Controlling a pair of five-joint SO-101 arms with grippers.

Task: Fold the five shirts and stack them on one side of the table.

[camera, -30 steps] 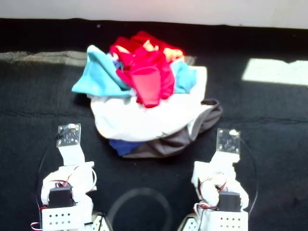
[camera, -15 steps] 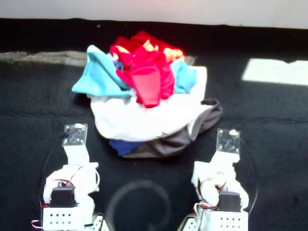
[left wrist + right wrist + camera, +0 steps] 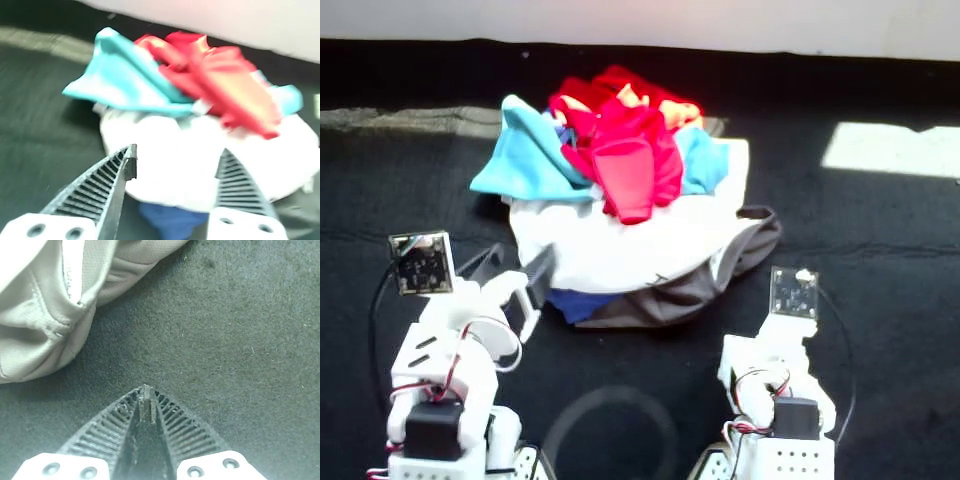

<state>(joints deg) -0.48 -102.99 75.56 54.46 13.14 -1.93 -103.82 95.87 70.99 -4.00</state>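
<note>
five shirts lie in one loose heap toward the far middle of the black fuzzy cloth-covered desk (image 3: 880, 330), none folded: a crumpled red shirt (image 3: 625, 150) on top, a turquoise shirt (image 3: 525, 155) spilling out both sides under it, a wide white shirt (image 3: 610, 240) below, and a dark blue shirt (image 3: 575, 303) and a grey mesh shirt (image 3: 705, 283) poking out at the near edge. heaped like this, each needs pulling off singly before folding, so the task looks barely begun. the left fingers (image 3: 100, 195) are spread apart, grasping nothing, and raised high, still moving and pointing forward over the white shirt toward the red shirt on top. the right fingers (image 3: 117, 422) are clenched tip to tip on nothing, pointing down at bare desk just beside the grey shirt's hem, parked out of the way. a small mark on the grey fabric may be print but is too small to read; no other writing.
</note>
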